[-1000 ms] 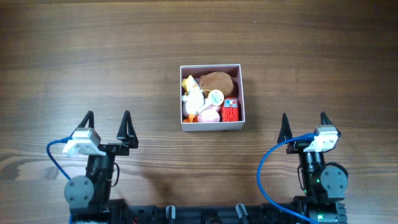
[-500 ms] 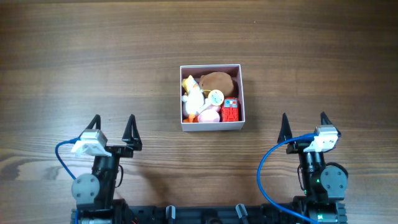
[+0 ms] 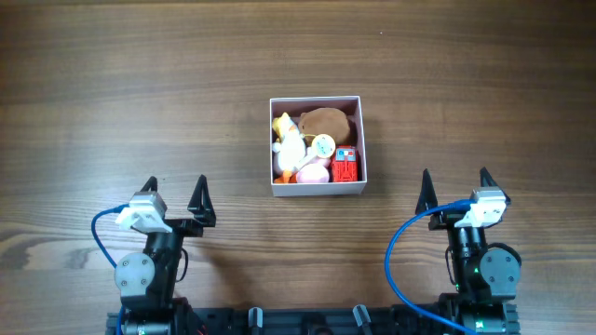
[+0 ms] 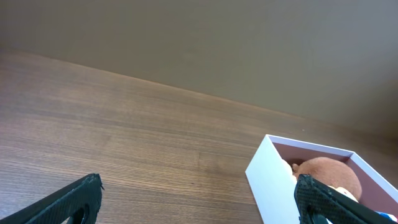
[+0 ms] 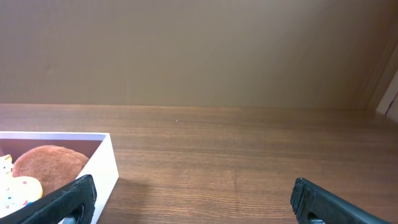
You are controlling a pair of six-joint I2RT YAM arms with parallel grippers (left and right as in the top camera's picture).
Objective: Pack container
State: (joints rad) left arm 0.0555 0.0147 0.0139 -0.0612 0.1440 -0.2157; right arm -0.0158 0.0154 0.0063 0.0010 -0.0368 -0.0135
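Observation:
The container (image 3: pixel 363 140) is a square white-walled box with a pink inside, at the table's middle. It holds several toys: a brown plush (image 3: pixel 326 121), a white and yellow toy (image 3: pixel 289 140), a pink one (image 3: pixel 313 171) and a red block (image 3: pixel 345 166). It shows in the left wrist view (image 4: pixel 270 180) and the right wrist view (image 5: pixel 102 165). My left gripper (image 3: pixel 176 191) is open and empty at the front left. My right gripper (image 3: pixel 455 184) is open and empty at the front right. Both are away from the box.
The wooden table (image 3: pixel 140 93) spreads all around the box. A wall stands behind the far table edge (image 5: pixel 217 107). Blue cables (image 3: pixel 400 261) loop beside each arm's base.
My left arm has moved down, still open. The right arm and the box have not moved.

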